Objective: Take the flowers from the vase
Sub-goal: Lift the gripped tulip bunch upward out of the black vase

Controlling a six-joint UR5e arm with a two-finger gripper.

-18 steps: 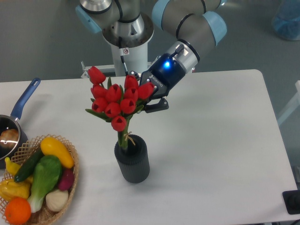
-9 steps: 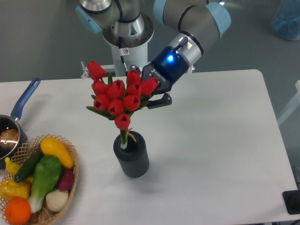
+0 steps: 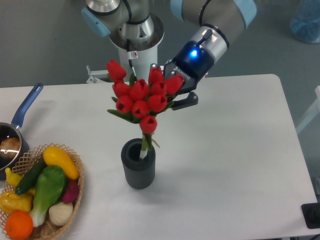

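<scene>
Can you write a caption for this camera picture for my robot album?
Robot gripper lifting red tulip flowers almost out of the grey vase.

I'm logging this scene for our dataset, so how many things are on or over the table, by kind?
Flower bunches: 1, the flowers, held up by the gripper
Vases: 1, the vase
Saucepans: 1, the saucepan
Baskets of toy produce: 1, the wicker basket
Total: 4
</scene>
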